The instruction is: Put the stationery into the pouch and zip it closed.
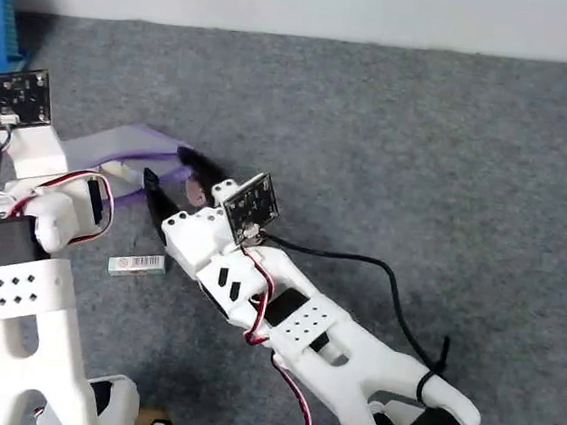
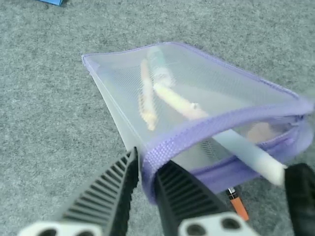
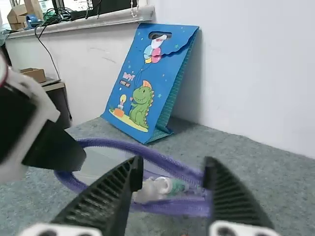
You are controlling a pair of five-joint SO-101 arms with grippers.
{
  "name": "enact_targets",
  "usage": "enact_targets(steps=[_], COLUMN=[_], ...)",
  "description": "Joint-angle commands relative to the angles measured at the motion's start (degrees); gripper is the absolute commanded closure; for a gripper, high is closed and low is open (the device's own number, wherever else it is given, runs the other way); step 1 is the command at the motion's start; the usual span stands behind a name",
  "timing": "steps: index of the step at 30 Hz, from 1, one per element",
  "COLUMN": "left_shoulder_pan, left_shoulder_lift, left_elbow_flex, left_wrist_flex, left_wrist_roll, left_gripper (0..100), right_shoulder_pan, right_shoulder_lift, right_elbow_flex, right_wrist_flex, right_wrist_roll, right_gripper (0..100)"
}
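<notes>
The pouch (image 1: 134, 146), of clear mesh with purple trim, is held with its mouth above the grey carpeted table (image 1: 421, 135), at about 10 o'clock from the table's middle in the high view. Its purple rim is pinched by the left gripper (image 2: 147, 163), whose jaws are clenched on the trim just beside the open mouth. Several pens (image 2: 146, 98) can be made out through the mesh inside the pouch. A white pen (image 2: 248, 153) lies across the unzipped opening with one end sticking out of it. The right gripper (image 3: 172, 167) is placed at the mouth, at about 3 o'clock from the pouch in the high view. It is released, with its jaws spread wide to either side of the opening; whether the trim is touched by them cannot be told. An orange-tipped item (image 2: 237, 204) is seen on the table under the pouch's mouth, mostly hidden by the trim. A small labelled block (image 1: 138, 264) lies at 6 o'clock from the pouch, apart from it and between the two arms. A blue gift bag (image 3: 147, 78) is leaned against the white wall (image 3: 246, 73), at about 10 o'clock from the pouch. A black cable (image 1: 387, 283) is draped over the table beside the right arm, at about 4 o'clock from the pouch.
</notes>
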Motion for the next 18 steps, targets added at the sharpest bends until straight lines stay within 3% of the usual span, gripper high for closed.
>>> enact_targets(steps=[1, 7, 13, 18], left_shoulder_pan=[0.35, 0.35, 0.35, 0.35], left_shoulder_lift=[-0.62, -0.70, -0.62, -0.26], left_elbow_flex=[-0.84, -2.15, -12.09, -20.97], left_wrist_flex=[-0.09, 0.44, 7.47, 12.66], left_wrist_roll=[0.62, 0.79, 3.16, 4.13], left_gripper=[99, 99, 99, 99], right_shoulder_pan=[1.71, 4.26, 5.67, 5.67], right_shoulder_lift=[-7.43, -22.46, -36.53, -39.96], right_elbow_flex=[-0.62, -0.79, -0.79, -0.79], right_wrist_flex=[5.23, 28.62, 55.69, 69.76], right_wrist_roll=[0.70, -6.59, -10.11, -10.99], right_gripper=[71.3, 71.3, 71.4, 71.4])
